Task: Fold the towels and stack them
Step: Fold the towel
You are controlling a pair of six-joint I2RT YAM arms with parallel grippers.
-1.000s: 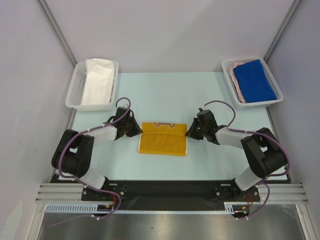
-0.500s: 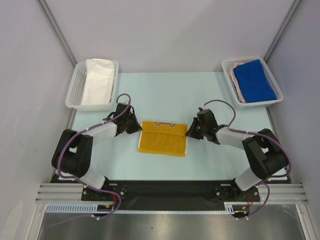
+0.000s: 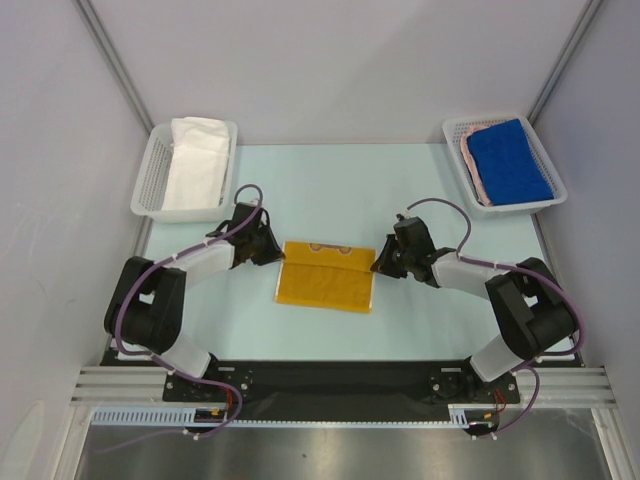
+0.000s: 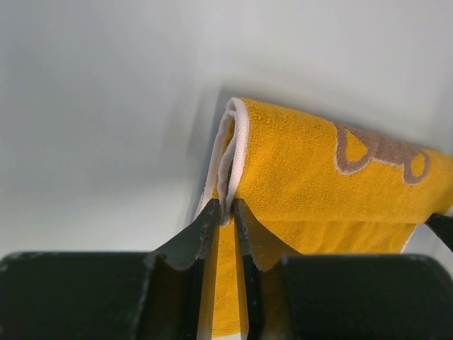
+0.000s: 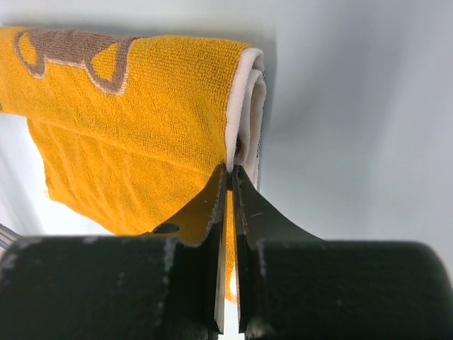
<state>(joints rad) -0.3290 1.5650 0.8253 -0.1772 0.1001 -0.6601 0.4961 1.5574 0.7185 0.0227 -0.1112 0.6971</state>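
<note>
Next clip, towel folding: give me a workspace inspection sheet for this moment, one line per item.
Surface: pale green table top, no stains seen.
Job's things: yellow-orange terry towel with brown bear print folded at centre; plain white towel in the left white mesh basket; plain blue towel on a pinkish towel in the right white mesh basket.
Clutter: nothing seen.
Grippers: left hand pinches the yellow-orange towel's white-hemmed left edge; right hand pinches its right edge.
Cables: purple cables loop over both arms, clear of the towel.
Surroundings: grey walls; aluminium rail at the near edge.
</note>
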